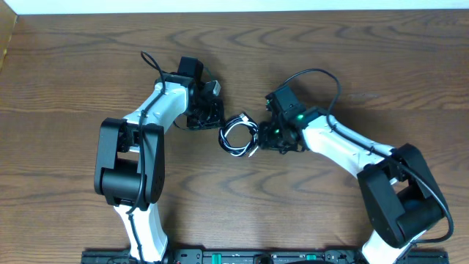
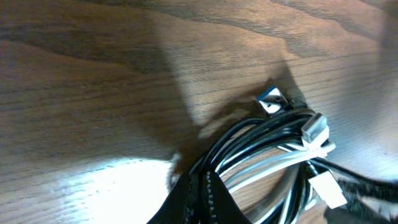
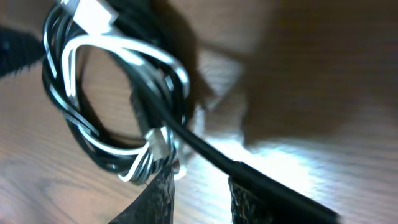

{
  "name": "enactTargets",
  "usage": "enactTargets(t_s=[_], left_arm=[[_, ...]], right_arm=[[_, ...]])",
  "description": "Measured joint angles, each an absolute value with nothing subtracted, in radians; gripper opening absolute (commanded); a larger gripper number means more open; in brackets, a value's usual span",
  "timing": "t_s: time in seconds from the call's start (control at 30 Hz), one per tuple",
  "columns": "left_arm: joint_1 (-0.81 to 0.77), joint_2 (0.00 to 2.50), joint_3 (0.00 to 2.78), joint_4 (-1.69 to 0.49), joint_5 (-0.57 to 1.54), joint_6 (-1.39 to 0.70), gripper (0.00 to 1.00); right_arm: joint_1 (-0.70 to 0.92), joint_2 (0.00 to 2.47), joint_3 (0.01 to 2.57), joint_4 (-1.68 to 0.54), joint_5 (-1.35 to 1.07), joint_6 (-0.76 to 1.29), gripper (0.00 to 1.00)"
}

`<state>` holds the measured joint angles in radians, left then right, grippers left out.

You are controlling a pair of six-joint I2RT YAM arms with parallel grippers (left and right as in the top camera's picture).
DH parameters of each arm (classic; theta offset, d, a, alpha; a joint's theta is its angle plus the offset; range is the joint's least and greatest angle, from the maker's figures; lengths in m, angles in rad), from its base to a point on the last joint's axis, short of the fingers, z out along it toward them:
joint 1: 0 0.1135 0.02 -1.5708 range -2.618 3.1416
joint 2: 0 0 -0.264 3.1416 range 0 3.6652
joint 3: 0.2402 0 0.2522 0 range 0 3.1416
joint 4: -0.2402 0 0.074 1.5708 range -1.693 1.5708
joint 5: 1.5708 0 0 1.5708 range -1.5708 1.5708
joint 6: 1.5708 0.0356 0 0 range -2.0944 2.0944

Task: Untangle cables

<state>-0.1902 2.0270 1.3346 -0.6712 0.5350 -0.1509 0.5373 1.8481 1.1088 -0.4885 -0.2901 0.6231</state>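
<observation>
Two cables (image 1: 238,136) lie wound together in one small coil on the table (image 1: 73,66), in the gap between your two arms. From that coil, I judge the untangling has barely begun. The black cable (image 2: 239,135) and the white cable (image 2: 261,171) run the same loops, strand beside strand and crossing at several places. Only a length of the black one runs clear of the other. A silver plug (image 2: 270,101) sticks out at the coil's far edge in the left wrist view, and a white plug (image 2: 328,191) sits on the near right. Both ends are tucked against the loops rather than lying free.

Your left hand (image 2: 196,182) has its fingers together at the rim of the coil. The black and white strands run straight into them, so it looks clamped on the cables, though the view is too close to tell which strands it has.

Your right hand (image 3: 199,171) is at the opposite side of the coil with its fingers apart and bare table showing between them. A black strand crosses over one finger, but nothing sits between the two, so I read it as holding nothing.

What is left is nearly all of it. You have to loosen the loops, free one plug end, pull that cable out through the turns, and lay the two cables apart.

You have no box, tray or bin in any view. The cables rest directly on the wood.
</observation>
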Motion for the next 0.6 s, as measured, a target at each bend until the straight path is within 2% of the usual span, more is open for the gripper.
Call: enactTargets(t_s=[0.17, 0.3, 0.4, 0.47, 0.6], left_arm=[[-0.190, 2.027, 1.335, -0.671, 0.616, -0.161, 0.08], [-0.190, 2.027, 1.335, -0.669, 0.654, -0.161, 0.09], [-0.190, 2.027, 1.335, -0.668, 0.659, -0.161, 0.13], [-0.190, 2.027, 1.335, -0.667, 0.656, -0.162, 0.22], [-0.190, 2.027, 1.335, -0.647, 0.648, -0.161, 0.23]], right_arm=[[0.465, 1.848, 1.109, -0.490, -0.311, 0.614, 0.27], [0.398, 1.848, 1.124, -0.514, -0.385, 0.590, 0.33], [0.366, 1.848, 1.141, -0.522, -0.435, 0.568, 0.36], [0.356, 1.848, 1.148, -0.527, -0.464, 0.557, 0.38], [0.355, 1.848, 1.149, -0.538, -0.488, 0.529, 0.41]])
